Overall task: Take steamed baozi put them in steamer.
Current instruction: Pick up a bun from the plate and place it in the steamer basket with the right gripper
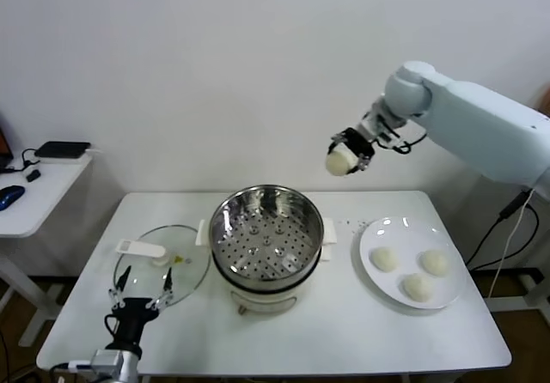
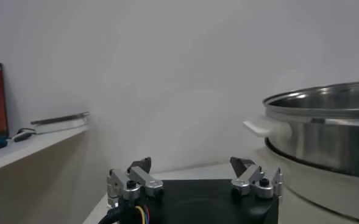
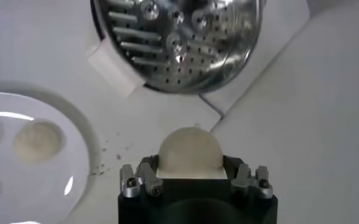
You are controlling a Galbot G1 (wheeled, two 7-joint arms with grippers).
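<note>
My right gripper (image 1: 344, 158) hangs high in the air, to the right of and above the steamer (image 1: 267, 228), shut on one cream-white baozi (image 1: 339, 163). In the right wrist view that baozi (image 3: 190, 151) sits between the fingers, with the steamer's perforated bottom (image 3: 179, 36) farther below. The steamer is a shiny steel basket on a white pot base at the table's middle, with nothing in it. Three baozi (image 1: 383, 259) (image 1: 434, 263) (image 1: 418, 288) lie on the white plate (image 1: 371, 237) at the right. My left gripper (image 1: 142, 290) is open, low at the front left.
A flat glass lid (image 1: 176, 271) with a white handle (image 1: 142, 248) lies left of the steamer, just beyond the left gripper. A small side table (image 1: 39, 185) with a mouse and a black box stands at the far left. A wall is close behind.
</note>
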